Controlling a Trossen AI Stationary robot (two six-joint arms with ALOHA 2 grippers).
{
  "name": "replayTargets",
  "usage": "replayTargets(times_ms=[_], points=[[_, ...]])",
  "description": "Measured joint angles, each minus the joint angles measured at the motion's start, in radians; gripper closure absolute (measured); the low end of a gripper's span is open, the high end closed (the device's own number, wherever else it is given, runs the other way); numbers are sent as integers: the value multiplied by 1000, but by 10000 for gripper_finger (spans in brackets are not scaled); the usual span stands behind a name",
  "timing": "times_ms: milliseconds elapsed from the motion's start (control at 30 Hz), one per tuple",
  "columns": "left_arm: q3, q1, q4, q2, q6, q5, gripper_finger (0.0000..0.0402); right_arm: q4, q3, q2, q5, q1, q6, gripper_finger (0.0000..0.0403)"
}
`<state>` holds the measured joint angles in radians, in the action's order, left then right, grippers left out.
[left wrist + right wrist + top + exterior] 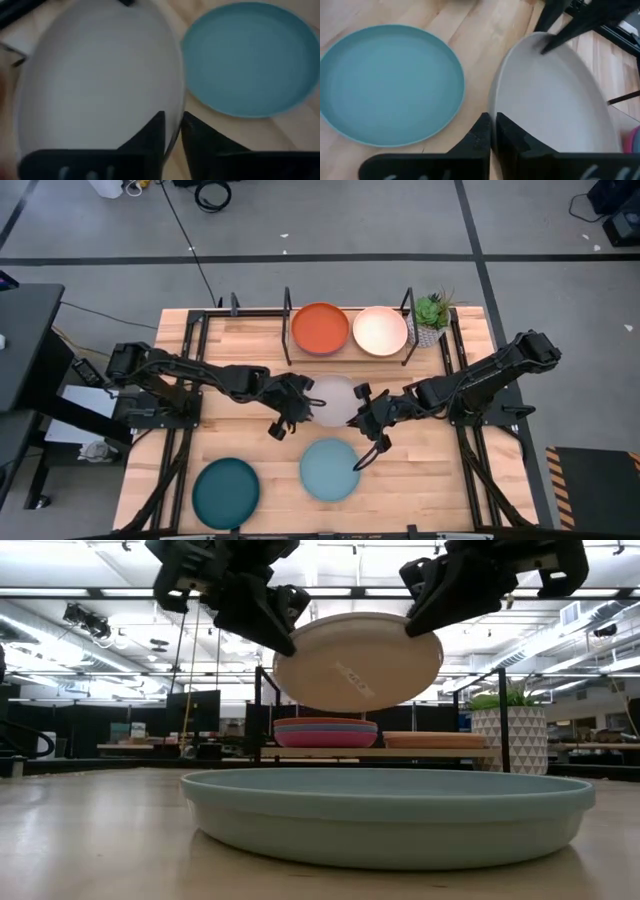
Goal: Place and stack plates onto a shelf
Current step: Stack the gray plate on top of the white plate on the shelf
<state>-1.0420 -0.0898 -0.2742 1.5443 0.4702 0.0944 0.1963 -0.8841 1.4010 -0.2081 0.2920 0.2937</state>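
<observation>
Above our wooden table, our right gripper clenches the grey-white plate's rim while our left gripper opens around it

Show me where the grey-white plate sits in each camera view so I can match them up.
High view: grey-white plate at table centre, between both pincers.
Low view: raised, tilted, upper centre, held at one rim.
Left wrist view: fills the picture's left, left pincer opening around its rim.
Right wrist view: at right, right pincer on its rim.
Shared landmark: light teal plate, flat on the table beside it.
</observation>
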Motion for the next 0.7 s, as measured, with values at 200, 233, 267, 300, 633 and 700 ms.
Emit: replayTargets(times_ms=[200,233,267,300,633,700], points=[[0,0,23,-21,-18,-94,254,-4,0,0,-11,-3,-32,382],[0,-1,22,-31,-18,-99,243,-1,0,0,-12,-3,-38,382],[0,-6,5,-46,-18,-105,234,-1,0,0,-16,-3,-41,382],[0,-9,10,-54,-21,-109,228,1,0,0,-21,-3,-47,382],[2,-132,-79,-153,-21,-323,226,231,-79,-8,-212,-52,-151,382],[3,-161,-108,-160,-46,-355,231,250,-86,-10,-216,-90,-170,382]])
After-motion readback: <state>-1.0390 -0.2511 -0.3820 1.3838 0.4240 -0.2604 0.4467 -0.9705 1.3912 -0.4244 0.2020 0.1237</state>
